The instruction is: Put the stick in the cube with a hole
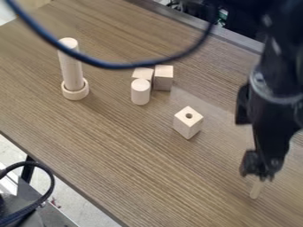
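The picking-up part of the job can be judged done: the stick (256, 189) is gripped near its upper end by the claw (260, 175), which is closed around it with only a narrow gap, and its free end is pointed down below the claw. Whether the desk (142, 155) is touched by that end cannot be told. The insertion is left to be done; for that, the stick must be carried to the cube (187, 125), seen up and to the left of the claw. The stick is slim, pale and slightly tilted; the cube is pale too, its round hole facing up.
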`<state>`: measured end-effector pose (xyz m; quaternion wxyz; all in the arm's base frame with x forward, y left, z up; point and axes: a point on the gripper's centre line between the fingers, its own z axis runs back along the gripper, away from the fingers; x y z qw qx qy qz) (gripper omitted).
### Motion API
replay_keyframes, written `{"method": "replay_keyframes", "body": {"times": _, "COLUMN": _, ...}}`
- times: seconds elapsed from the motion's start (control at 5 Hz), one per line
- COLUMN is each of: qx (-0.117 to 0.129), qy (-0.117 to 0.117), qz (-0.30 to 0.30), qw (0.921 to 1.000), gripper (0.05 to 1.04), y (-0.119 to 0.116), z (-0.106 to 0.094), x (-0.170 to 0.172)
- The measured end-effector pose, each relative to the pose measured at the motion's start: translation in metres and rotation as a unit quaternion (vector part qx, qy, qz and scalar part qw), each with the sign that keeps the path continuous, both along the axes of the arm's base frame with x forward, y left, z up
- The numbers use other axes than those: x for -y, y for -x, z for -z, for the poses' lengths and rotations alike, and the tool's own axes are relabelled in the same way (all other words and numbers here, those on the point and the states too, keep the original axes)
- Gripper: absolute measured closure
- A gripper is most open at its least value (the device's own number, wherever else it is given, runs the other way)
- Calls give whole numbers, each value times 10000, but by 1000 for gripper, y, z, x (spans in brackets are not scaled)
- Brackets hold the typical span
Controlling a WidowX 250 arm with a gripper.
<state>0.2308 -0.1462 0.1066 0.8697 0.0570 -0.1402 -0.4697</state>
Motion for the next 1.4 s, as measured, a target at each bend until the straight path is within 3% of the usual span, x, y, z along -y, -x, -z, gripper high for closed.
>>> {"method": "replay_keyframes", "body": {"times": 0.6, "qx": -411, "qy": 43, "qz": 183, "qw": 9990, "gripper": 85, "y": -15, "z": 36, "x": 23}}
{"method": "replay_keyframes", "body": {"times": 1.0, "qx": -612, "qy": -74, "qz": 193, "qw": 9979, "gripper": 119, "y": -13, "z": 51, "x": 24}}
{"method": "replay_keyframes", "body": {"times": 1.4, "qx": -484, "qy": -10, "qz": 134, "qw": 9987, "gripper": 702, "y": -16, "z": 53, "x": 24}}
